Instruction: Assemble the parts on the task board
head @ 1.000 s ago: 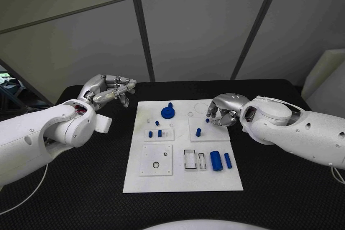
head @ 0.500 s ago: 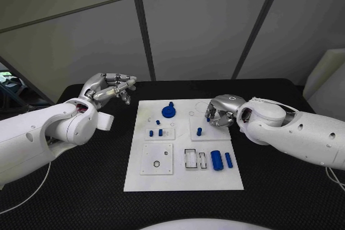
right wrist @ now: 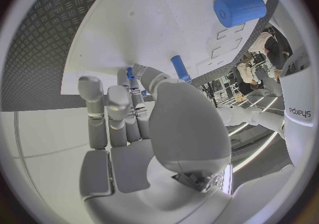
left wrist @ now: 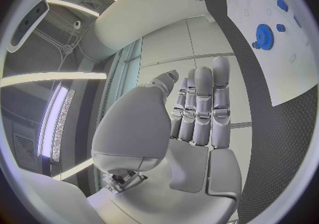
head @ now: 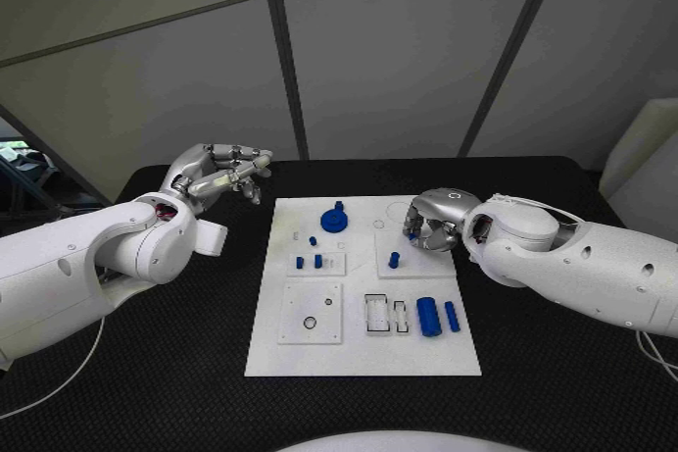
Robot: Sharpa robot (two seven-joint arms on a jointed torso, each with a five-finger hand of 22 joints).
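Note:
The white task board (head: pixel 364 346) lies mid-table. On it are a blue gear (head: pixel 335 220), three small pegs (head: pixel 309 262), a standing peg (head: pixel 393 260), a thick blue cylinder (head: pixel 427 315) and a slimmer one (head: pixel 451 316). My right hand (head: pixel 428 225) hovers over the board's far right part, close to the standing peg. In the right wrist view its fingertips pinch a small blue pin (right wrist: pixel 129 72), with the standing peg (right wrist: pixel 179 68) just beyond. My left hand (head: pixel 219 173) is raised off the board's far left corner, fingers apart and holding nothing.
A black ring (head: pixel 310 323) sits on a square plate at the board's near left, beside a rectangular slot (head: pixel 376 313). Black table (head: pixel 169 354) surrounds the board on all sides. The left wrist view shows the gear (left wrist: pixel 263 35) on the board (left wrist: pixel 292 69).
My right hand has edged a little inward over the board's far right part. The left hand stays raised in about the same place. Parts on the board have not moved.

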